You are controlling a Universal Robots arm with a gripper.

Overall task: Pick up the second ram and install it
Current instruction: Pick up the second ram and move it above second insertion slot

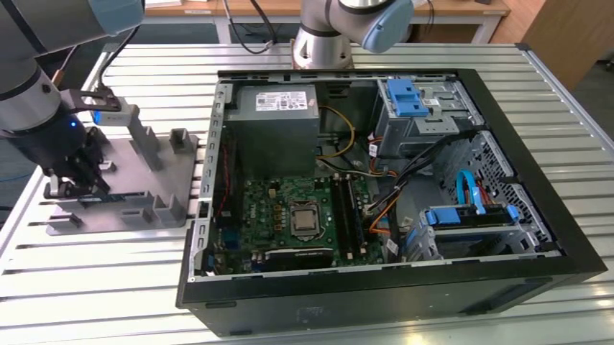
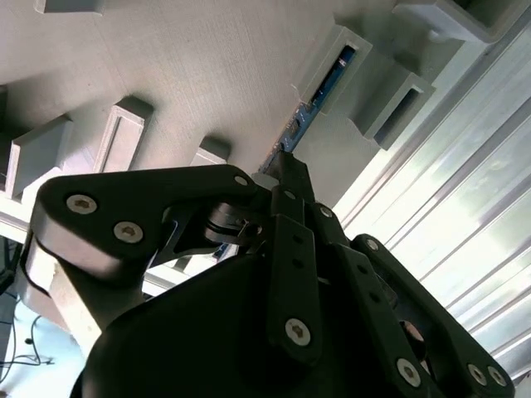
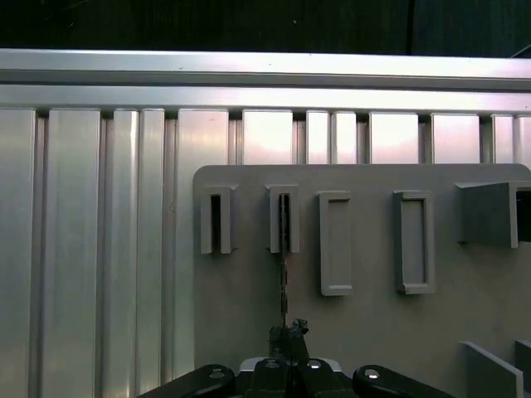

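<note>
The second ram (image 2: 319, 95) is a thin blue-green strip standing on edge in a narrow slot of the grey holder tray (image 1: 144, 154) at the exterior view's left. In the first wrist view it is a dark thin line (image 3: 284, 249) running from the slot down to the fingers. My gripper (image 1: 75, 188) is low over the tray's near corner, outside the computer case (image 1: 384, 302). In both wrist views its fingers are shut on the strip's free end (image 2: 286, 162) (image 3: 288, 330). The strip's far end still sits in the slot.
The open computer case lies at the centre and right, with the green motherboard (image 1: 287, 215) and its long black slots (image 1: 346, 212) inside. Upright grey posts (image 1: 139, 129) rise from the tray beside my arm. Another arm's base (image 1: 321, 36) stands behind the case. The table is ribbed metal.
</note>
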